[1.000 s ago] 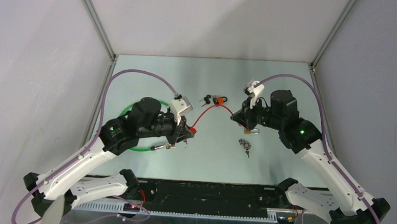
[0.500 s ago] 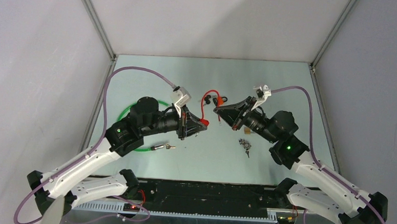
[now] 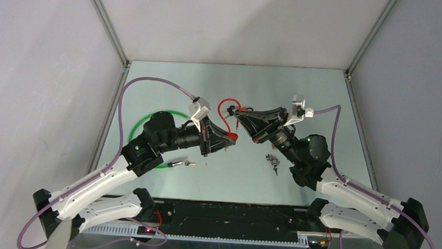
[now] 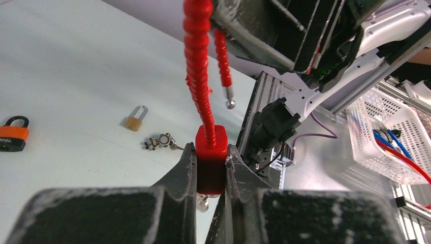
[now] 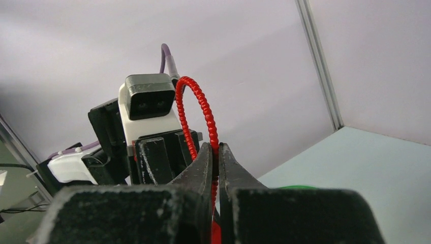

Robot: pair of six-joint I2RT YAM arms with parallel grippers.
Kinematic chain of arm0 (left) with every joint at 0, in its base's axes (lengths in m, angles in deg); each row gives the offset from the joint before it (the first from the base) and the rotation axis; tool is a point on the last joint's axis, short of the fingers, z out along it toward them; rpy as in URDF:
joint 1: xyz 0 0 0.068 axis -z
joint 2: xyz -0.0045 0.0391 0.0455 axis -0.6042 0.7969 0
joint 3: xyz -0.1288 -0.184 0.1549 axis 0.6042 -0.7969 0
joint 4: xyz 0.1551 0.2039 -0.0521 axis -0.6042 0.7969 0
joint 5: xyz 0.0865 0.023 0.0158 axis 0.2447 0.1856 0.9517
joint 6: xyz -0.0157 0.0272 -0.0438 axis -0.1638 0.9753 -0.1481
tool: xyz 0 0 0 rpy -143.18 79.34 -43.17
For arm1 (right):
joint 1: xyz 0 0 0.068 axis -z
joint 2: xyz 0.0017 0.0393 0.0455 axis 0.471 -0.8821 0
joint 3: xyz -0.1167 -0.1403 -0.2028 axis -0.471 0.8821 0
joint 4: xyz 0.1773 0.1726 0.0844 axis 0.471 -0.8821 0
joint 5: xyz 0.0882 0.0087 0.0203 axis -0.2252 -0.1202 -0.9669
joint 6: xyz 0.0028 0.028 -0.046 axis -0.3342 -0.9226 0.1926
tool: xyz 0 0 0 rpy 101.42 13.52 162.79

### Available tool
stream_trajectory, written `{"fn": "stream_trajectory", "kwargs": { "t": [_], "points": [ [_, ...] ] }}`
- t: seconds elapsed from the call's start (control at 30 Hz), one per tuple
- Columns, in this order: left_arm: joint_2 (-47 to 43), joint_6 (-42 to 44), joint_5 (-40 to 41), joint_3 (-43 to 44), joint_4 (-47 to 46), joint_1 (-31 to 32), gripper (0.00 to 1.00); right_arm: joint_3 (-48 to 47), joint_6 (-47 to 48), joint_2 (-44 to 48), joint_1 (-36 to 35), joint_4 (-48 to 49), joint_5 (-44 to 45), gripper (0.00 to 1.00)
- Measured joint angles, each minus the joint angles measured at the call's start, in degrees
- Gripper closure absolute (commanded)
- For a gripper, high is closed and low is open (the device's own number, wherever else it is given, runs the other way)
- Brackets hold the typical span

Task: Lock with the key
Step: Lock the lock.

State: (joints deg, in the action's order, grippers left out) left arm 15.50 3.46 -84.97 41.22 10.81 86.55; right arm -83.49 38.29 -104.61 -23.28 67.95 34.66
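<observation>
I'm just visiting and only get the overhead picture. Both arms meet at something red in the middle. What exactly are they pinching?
Observer: The left wrist camera shows the left fingers clamped on a red lock block, with a ribbed red cable rising out of it.
Operator: And the other arm?
Observer: The right fingers are shut on the cable itself, which arches in a loop above them.
Operator: Is the cable's other end plugged in?
Observer: No, its metal tip hangs free, not in the block.
</observation>
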Motion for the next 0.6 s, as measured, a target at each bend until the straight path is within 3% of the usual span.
{"fn": "stream_trajectory", "kwargs": {
  "t": [0.6],
  "points": [
    [-3.6,-2.4,-1.6,-3.4,-7.6,0.0,1.0,1.9,5.9,-1.4,-3.7,5.8,1.4,1.0]
  ]
}}
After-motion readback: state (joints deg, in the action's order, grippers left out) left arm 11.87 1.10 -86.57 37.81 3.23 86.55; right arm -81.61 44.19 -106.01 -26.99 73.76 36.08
